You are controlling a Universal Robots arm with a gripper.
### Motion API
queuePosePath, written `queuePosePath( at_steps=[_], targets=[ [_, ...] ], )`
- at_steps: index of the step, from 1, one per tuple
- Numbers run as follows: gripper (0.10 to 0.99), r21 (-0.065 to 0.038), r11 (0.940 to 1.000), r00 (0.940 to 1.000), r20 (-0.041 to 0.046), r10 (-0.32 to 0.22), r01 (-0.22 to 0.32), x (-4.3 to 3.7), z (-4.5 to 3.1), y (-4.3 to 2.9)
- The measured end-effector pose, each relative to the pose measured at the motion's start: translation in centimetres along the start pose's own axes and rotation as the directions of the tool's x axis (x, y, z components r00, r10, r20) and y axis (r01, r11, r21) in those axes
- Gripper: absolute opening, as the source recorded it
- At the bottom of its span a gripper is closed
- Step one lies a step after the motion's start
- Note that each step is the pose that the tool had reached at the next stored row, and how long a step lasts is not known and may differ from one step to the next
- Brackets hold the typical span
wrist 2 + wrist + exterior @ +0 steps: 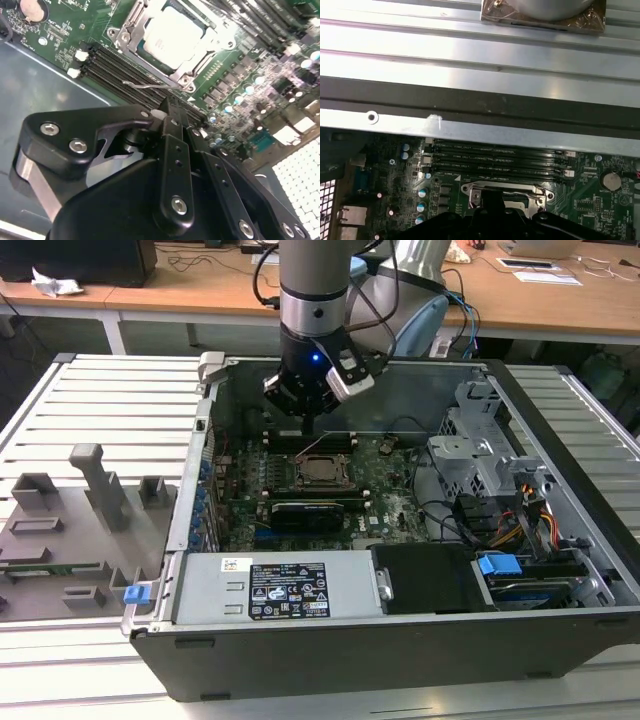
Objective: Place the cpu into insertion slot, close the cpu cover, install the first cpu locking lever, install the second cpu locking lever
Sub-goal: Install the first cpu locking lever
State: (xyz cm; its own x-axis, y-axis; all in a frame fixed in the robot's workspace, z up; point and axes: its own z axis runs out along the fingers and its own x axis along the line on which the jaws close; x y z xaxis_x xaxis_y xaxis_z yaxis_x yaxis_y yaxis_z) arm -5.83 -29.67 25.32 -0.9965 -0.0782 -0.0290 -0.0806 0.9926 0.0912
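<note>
The gripper (167,107) sits closest to the lens in the second wrist view. Its black fingers (175,150) are drawn together with no gap visible at the tips and nothing seen between them. It hangs over the memory slots (115,65), which run along the motherboard (65,25) between the socket and the case wall.

Just past the fingertips a thin wire lever (150,85) stretches across those slots, lifted clear of the socket (whether the tips touch it I cannot tell).

The cpu (172,37) lies seated in the insertion slot (299,472), near the middle of the board, pale face up. The cpu cover (127,40) is folded down flat around it, so the chip shows through the frame's window.

In the exterior view the arm comes straight down into the open computer case (330,660). The case lies on its side on a slatted metal table (110,400), with its power supply (280,590) along the near wall. Grey fixtures (100,485) stand on the table beside the case, toward the exterior view's left edge.
</note>
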Motion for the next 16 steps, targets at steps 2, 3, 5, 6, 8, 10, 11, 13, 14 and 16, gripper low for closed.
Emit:
queuePosePath(
  at_steps=[2,3,5,6,8,10,11,13,14,16],
  targets=[
    [0.106,-0.004,0.9999,1.0000,0.0013,0.010,-0.010,-0.12,0.19,-0.04],
    [0.106,-0.004,0.9998,0.9999,0.0019,0.017,-0.017,-0.17,0.31,-0.05],
    [0.106,-0.004,0.9994,0.9994,0.0035,0.035,-0.035,-0.26,0.53,-0.08],
    [0.106,-0.005,0.9992,0.9992,0.0040,0.041,-0.041,-0.32,0.63,-0.09],
    [0.106,-0.017,0.9988,0.9990,0.0050,0.045,-0.045,-0.35,0.76,-0.11],
    [0.106,-0.018,0.9986,0.9987,0.0054,0.050,-0.050,-0.36,0.89,-0.12],
    [0.106,-0.018,0.9985,0.9987,0.0055,0.051,-0.051,-0.36,0.92,-0.12],
    [0.106,-0.018,0.9985,0.9987,0.0054,0.051,-0.051,-0.36,0.97,-0.13],
    [0.106,-0.018,0.9985,0.9987,0.0056,0.051,-0.051,-0.37,1.00,-0.13],
    [0.106,-0.018,0.9985,0.9987,0.0054,0.051,-0.051,-0.43,1.08,-0.15]
  ],
)
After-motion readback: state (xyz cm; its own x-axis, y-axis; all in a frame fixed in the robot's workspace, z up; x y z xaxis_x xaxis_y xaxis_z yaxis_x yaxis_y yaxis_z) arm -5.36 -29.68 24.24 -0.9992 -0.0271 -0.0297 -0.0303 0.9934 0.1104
